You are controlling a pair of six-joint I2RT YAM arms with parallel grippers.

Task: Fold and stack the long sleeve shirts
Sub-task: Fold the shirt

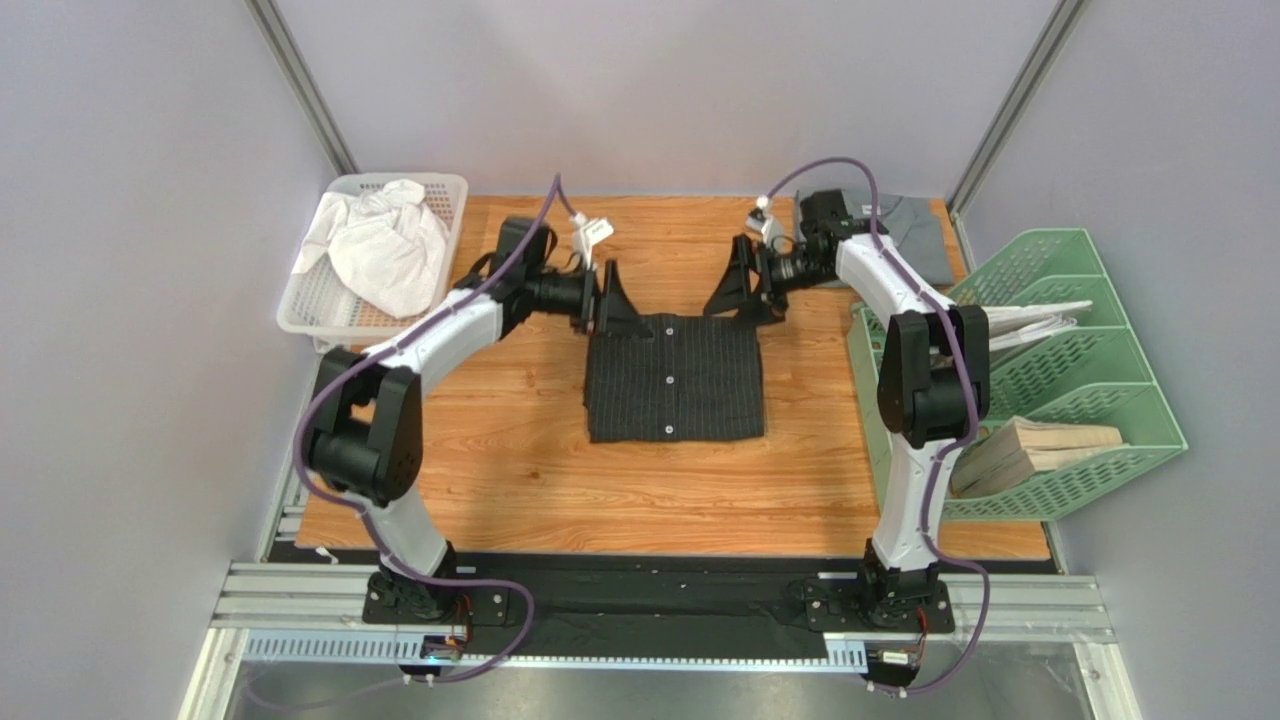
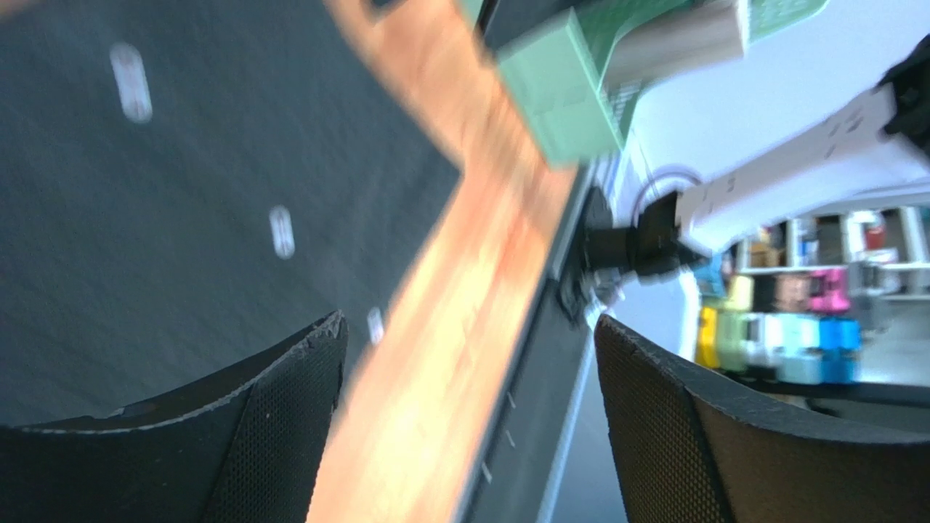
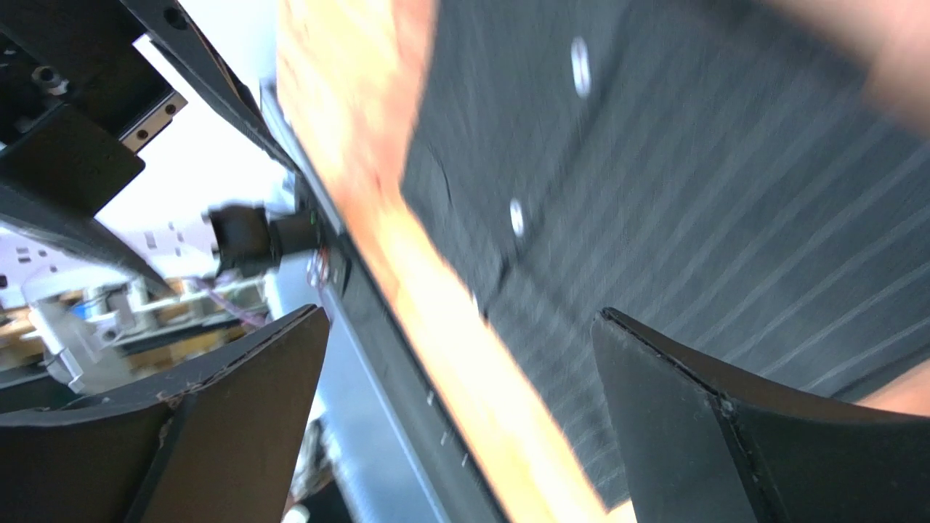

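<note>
Wood with an orange-brown grain forms the counter [image 1: 496,480], which is closed in by plain grey walls [image 1: 661,90]. At its far left corner sits a white mesh basket [image 1: 323,311] holding a crumpled white cloth [image 1: 383,248]. A green tiered rack [image 1: 1082,360] stands along the right edge. The grey shirt [image 1: 914,225] lies at the far right corner, partly hidden behind the right arm.

The black pinstriped shirt [image 1: 673,383] lies folded into a neat rectangle in the middle of the counter, with its button placket running down the centre. The left pincer [image 1: 613,308] is at the shirt's far left corner and the right pincer [image 1: 739,285] at its far right corner, both at the far edge of the cloth. Both wrist views are blurred, yet each shows its fingers spread wide with nothing between them. The tips do not touch the cloth.
</note>
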